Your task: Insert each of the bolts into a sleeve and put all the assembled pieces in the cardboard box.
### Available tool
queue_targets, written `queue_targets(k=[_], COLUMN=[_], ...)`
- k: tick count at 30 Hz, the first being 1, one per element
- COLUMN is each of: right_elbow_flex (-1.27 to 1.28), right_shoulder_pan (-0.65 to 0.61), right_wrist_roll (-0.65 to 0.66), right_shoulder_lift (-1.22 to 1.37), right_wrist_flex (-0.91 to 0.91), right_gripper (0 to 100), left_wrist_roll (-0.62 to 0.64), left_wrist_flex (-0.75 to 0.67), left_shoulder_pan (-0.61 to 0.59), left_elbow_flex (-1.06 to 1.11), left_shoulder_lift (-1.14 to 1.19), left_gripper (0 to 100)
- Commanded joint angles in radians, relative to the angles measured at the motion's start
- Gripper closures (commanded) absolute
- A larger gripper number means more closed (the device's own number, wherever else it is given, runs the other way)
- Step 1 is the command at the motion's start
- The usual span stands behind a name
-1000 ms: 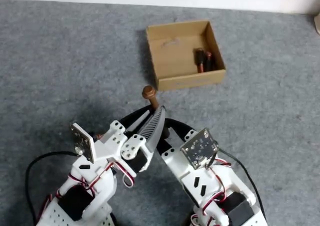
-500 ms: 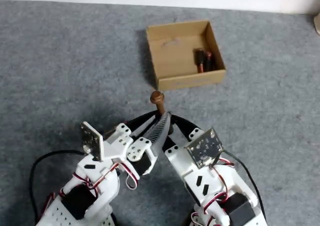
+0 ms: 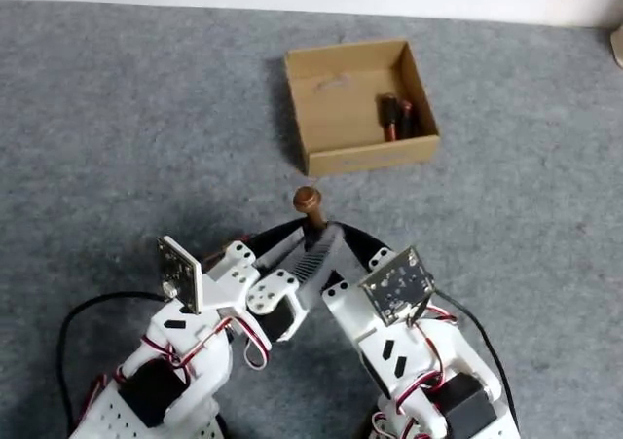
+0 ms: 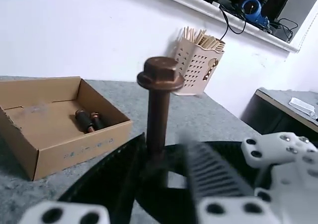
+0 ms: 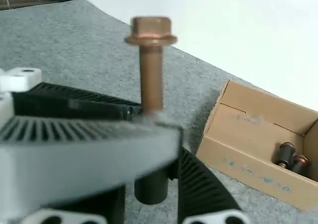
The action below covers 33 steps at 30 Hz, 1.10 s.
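A brown bolt [image 3: 308, 203] stands upright between both arms, head up, just in front of the cardboard box [image 3: 370, 156]. My left gripper [image 3: 304, 251] is opening around the bolt's shaft [image 4: 158, 115], its ridged finger [image 4: 211, 170] beside it. Below the shaft [image 5: 150, 75] a wider black sleeve [image 5: 150, 188] sits in my right gripper [image 5: 151, 196], which is shut on it. The left arm's ridged finger [image 5: 84, 134] crosses in front of where bolt and sleeve meet, hiding the joint. Two assembled pieces [image 3: 397, 116] lie in the box's right corner.
The open box [image 4: 74, 145] rests on grey carpet [image 3: 117, 147] a short way beyond the bolt, with its left part bare [image 3: 336, 93]. The carpet spreads out wide on both sides of the arms. A beige holder of sticks [image 4: 198, 65] stands far behind.
The bolt has moved right and closer to the arms, and less of its shaft shows above the fingers. Both arms have shifted slightly right with it.
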Motion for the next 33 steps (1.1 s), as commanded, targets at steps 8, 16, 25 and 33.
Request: queue_targets(k=[8, 16, 25, 33], right_elbow_flex=[-0.015, -0.015, -0.015, -0.015], right_shoulder_pan=[0.01, 0.01, 0.008, 0.008], right_wrist_roll=[0.014, 0.014, 0.014, 0.014], right_shoulder_lift=[-0.005, -0.005, -0.005, -0.005], right_wrist_flex=[-0.035, -0.033, -0.031, -0.031], right_gripper=[99.3, 99.3, 99.3, 99.3], left_wrist_roll=[0.009, 0.006, 0.009, 0.008], left_wrist_flex=[0.072, 0.069, 0.068, 0.068], left_shoulder_pan=[0.021, -0.016, -0.13, -0.134], left_elbow_flex=[-0.053, -0.053, -0.053, -0.053], left_shoulder_lift=[-0.004, -0.004, -0.002, -0.002], left_gripper=[77, 77, 77, 77])
